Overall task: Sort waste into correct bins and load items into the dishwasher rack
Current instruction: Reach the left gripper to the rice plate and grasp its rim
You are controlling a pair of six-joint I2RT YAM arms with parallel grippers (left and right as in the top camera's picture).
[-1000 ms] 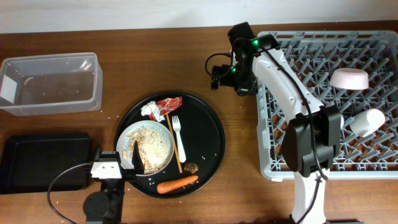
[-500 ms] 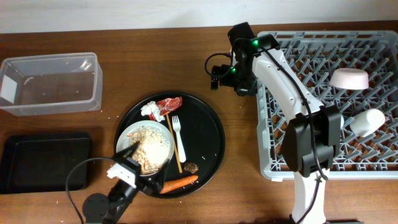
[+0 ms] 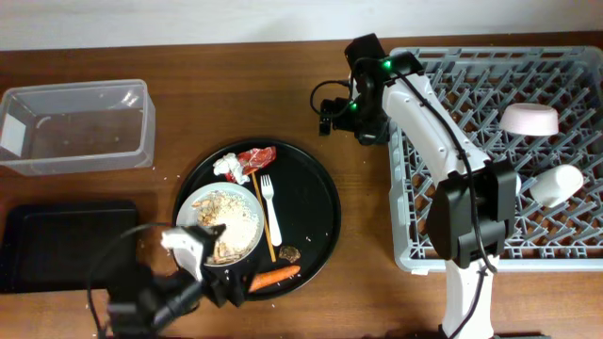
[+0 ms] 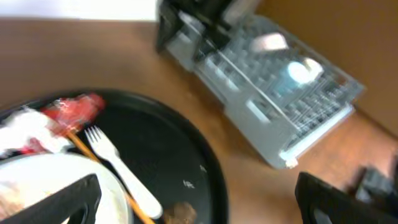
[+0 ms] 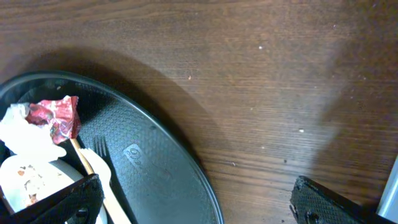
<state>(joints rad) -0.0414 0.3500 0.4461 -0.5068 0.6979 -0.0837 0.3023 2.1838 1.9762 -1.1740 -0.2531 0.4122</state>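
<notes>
Carrot (image 3: 270,277) on round black tray (image 3: 311,202): we judge waste-sorting starting. Left gripper (image 4: 200,202) spread, empty; next we reach across plate toward red wrapper. Right gripper (image 5: 193,205) spread too.

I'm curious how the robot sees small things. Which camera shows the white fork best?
The overhead view: the fork lies whole and sharp on the round black tray. The left wrist view shows it close up but blurred. The right wrist view shows only its prongs and part of the handle, cut off at the picture's edge.
</notes>
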